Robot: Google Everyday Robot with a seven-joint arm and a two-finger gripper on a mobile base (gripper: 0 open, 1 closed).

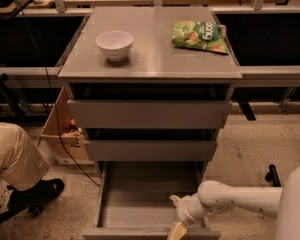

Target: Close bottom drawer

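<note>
The grey metal cabinet has three drawers. The bottom drawer is pulled far out, its shallow grey tray bare and its flat front at the frame's lower edge. The top drawer and the middle drawer stand slightly out. My white arm reaches in from the lower right. My gripper hangs at the bottom drawer's front right, over the front edge, with a tan fingertip pointing down.
A white bowl and a green chip bag lie on the cabinet top. A person's leg and dark shoe are at the left. A cardboard box and a cable sit left of the cabinet.
</note>
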